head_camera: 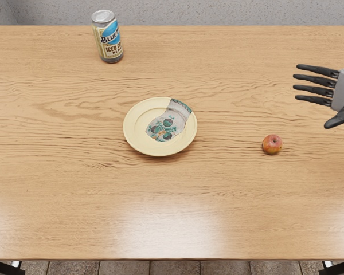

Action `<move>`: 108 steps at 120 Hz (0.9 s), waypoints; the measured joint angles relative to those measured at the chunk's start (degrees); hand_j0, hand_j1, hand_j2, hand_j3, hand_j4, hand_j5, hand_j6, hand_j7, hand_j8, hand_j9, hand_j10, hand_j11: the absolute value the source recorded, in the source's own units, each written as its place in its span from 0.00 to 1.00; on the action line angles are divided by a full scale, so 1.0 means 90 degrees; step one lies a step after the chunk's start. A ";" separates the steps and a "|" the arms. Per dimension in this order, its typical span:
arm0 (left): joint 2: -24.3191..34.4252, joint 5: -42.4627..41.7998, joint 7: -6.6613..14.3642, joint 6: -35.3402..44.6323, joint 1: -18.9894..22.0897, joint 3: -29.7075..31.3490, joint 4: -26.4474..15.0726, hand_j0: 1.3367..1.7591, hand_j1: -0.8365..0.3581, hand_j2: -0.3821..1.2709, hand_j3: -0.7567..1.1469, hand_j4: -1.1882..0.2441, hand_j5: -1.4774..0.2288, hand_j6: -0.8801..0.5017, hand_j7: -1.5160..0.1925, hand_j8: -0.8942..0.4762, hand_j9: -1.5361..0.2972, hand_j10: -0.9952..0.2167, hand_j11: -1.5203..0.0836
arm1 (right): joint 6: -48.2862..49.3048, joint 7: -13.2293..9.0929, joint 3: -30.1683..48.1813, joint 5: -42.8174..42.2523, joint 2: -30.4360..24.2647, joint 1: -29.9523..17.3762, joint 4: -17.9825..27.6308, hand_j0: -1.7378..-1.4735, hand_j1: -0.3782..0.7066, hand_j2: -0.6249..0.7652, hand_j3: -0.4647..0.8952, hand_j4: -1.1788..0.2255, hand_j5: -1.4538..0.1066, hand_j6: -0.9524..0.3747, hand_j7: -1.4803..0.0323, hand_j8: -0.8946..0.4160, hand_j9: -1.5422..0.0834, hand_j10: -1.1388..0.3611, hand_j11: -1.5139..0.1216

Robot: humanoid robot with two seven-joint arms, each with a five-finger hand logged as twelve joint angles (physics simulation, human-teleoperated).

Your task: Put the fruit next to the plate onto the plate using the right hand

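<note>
The fruit, a small red and yellow apple (pixel 272 144), sits upright on the bare wood of the table (pixel 74 189), right of centre, with its stem dimple facing up and a short shadow under it. It lies well apart from the plate (pixel 139 121), which rests to its left near the middle of the tabletop; nothing touches the apple. The plate is round and cream-coloured with a raised rim, and its right part carries a patterned patch in grey, green and teal; whether that patch is painted on or lies on the plate cannot be told. Above and to the right of the apple, the right hand (pixel 327 91) enters from the picture's right edge and hangs over the table, clear of the fruit. Its dark fingers (pixel 315 70) are stretched out and spread, pointing toward the left, the thumb angled down below them, and they hold nothing. Far from all this, near the table's back edge on the left, a drink can (pixel 108 36) with a blue and white label stands upright. Behind the table runs a grey wall.
</note>
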 joint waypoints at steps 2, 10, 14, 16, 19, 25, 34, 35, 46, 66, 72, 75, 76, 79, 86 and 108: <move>0.0000 0.0000 0.0000 0.0000 0.0000 0.0000 0.0000 0.76 0.98 0.23 0.40 0.82 0.86 0.63 0.88 0.64 0.83 0.81 0.94 | 0.0000 -0.0022 0.0016 -0.0035 0.0036 0.0006 0.0006 0.30 0.03 0.45 0.34 0.84 0.92 0.72 0.98 0.68 0.95 0.76 0.93; 0.0000 0.0000 0.0000 0.0000 0.0000 0.0000 0.0000 0.76 0.98 0.23 0.40 0.82 0.86 0.63 0.88 0.65 0.83 0.81 0.94 | 0.0000 -0.0177 0.0069 -0.0133 0.0126 0.0034 0.0025 0.30 0.03 0.45 0.34 0.84 0.92 0.72 0.98 0.68 0.95 0.76 0.93; 0.0000 0.0000 0.0000 0.0000 0.0000 0.0000 0.0000 0.76 0.98 0.23 0.40 0.82 0.86 0.63 0.88 0.65 0.83 0.81 0.94 | 0.0000 -0.0266 0.0083 -0.0245 0.0140 0.0078 0.0020 0.30 0.03 0.45 0.34 0.84 0.92 0.72 0.98 0.68 0.95 0.76 0.93; 0.0000 0.0000 0.0000 0.0000 0.0000 -0.0001 0.0000 0.76 0.98 0.23 0.40 0.82 0.86 0.63 0.88 0.65 0.83 0.81 0.94 | -0.0001 -0.0305 0.0092 -0.0399 0.0146 0.0106 0.0013 0.30 0.03 0.45 0.34 0.84 0.92 0.72 0.98 0.68 0.95 0.76 0.93; 0.0000 0.0000 0.0000 0.0000 0.0000 0.0000 0.0000 0.76 0.98 0.23 0.40 0.82 0.86 0.63 0.88 0.64 0.83 0.81 0.94 | -0.0001 -0.0353 0.0111 -0.0768 0.0160 0.0170 0.0014 0.30 0.03 0.45 0.34 0.84 0.92 0.72 0.98 0.68 0.95 0.76 0.93; 0.0000 0.0000 0.0000 0.0000 0.0000 0.0000 0.0000 0.76 0.98 0.23 0.40 0.82 0.86 0.63 0.88 0.64 0.83 0.81 0.94 | 0.0000 -0.0421 0.0255 -0.1686 0.0186 0.0272 0.0030 0.30 0.03 0.45 0.34 0.84 0.93 0.72 0.98 0.68 0.95 0.76 0.93; 0.0000 0.0000 0.0000 0.0000 0.0000 0.0000 0.0000 0.76 0.98 0.23 0.40 0.82 0.86 0.63 0.88 0.64 0.83 0.81 0.94 | -0.0001 -0.0478 0.0518 -0.3189 0.0251 0.0356 0.0223 0.30 0.03 0.45 0.34 0.84 0.93 0.72 0.98 0.68 0.95 0.76 0.92; 0.0000 0.0000 0.0000 0.0000 0.0000 0.0000 0.0000 0.76 0.98 0.23 0.40 0.82 0.86 0.63 0.88 0.64 0.83 0.81 0.94 | -0.0001 -0.0482 0.0539 -0.3356 0.0259 0.0361 0.0261 0.30 0.03 0.45 0.34 0.84 0.93 0.72 0.98 0.68 0.95 0.76 0.92; 0.0000 0.0000 0.0000 0.0000 0.0000 0.0001 0.0000 0.76 0.98 0.23 0.40 0.82 0.86 0.63 0.88 0.64 0.83 0.81 0.94 | -0.0001 -0.0511 0.0685 -0.5187 0.0663 0.0401 0.0557 0.30 0.03 0.45 0.34 0.84 0.93 0.72 0.98 0.68 0.95 0.76 0.92; 0.0000 0.0000 0.0000 0.0000 0.0000 0.0001 0.0000 0.76 0.98 0.23 0.40 0.82 0.86 0.63 0.88 0.64 0.83 0.81 0.94 | -0.0090 -0.0527 0.0569 -0.7438 0.1672 0.0394 0.0883 0.30 0.03 0.45 0.34 0.83 0.93 0.71 0.97 0.68 0.94 0.76 0.92; 0.0000 0.0000 0.0000 0.0000 0.0000 0.0001 0.0000 0.76 0.98 0.23 0.40 0.82 0.86 0.63 0.88 0.64 0.83 0.81 0.94 | -0.0317 -0.0529 0.0365 -0.7796 0.1829 0.0394 0.0918 0.30 0.03 0.45 0.34 0.83 0.93 0.71 0.97 0.68 0.94 0.76 0.92; 0.0000 0.0000 0.0000 0.0000 0.0000 0.0001 0.0000 0.76 0.98 0.23 0.40 0.82 0.86 0.63 0.88 0.64 0.83 0.81 0.94 | -0.0464 -0.0530 0.0240 -0.7969 0.1908 0.0397 0.0931 0.30 0.03 0.45 0.34 0.83 0.93 0.71 0.97 0.68 0.94 0.76 0.92; 0.0000 0.0000 0.0000 0.0000 0.0000 0.0001 0.0000 0.76 0.98 0.23 0.40 0.82 0.86 0.63 0.88 0.64 0.83 0.81 0.94 | -0.0519 -0.0530 0.0195 -0.8033 0.1938 0.0399 0.0934 0.30 0.03 0.45 0.34 0.83 0.93 0.71 0.97 0.68 0.94 0.76 0.92; 0.0000 0.0000 0.0000 0.0000 0.0000 0.0001 0.0000 0.76 0.98 0.23 0.40 0.82 0.86 0.63 0.88 0.64 0.83 0.81 0.94 | -0.0706 -0.0530 0.0059 -0.8229 0.2030 0.0405 0.0943 0.30 0.03 0.45 0.34 0.83 0.93 0.71 0.97 0.68 0.94 0.75 0.92; 0.0000 0.0000 0.0000 0.0000 0.0000 0.0001 0.0000 0.76 0.98 0.23 0.40 0.82 0.86 0.63 0.88 0.64 0.83 0.81 0.94 | -0.1172 -0.0531 -0.0262 -0.8555 0.2189 0.0412 0.0958 0.30 0.03 0.45 0.34 0.83 0.93 0.71 0.97 0.68 0.94 0.75 0.92; 0.0000 0.0000 0.0000 0.0000 0.0000 0.0001 0.0000 0.76 0.98 0.23 0.40 0.82 0.86 0.63 0.88 0.64 0.83 0.81 0.94 | -0.2136 -0.0531 -0.1086 -0.8921 0.2365 0.0421 0.0958 0.30 0.04 0.45 0.34 0.83 0.92 0.71 0.97 0.67 0.94 0.75 0.92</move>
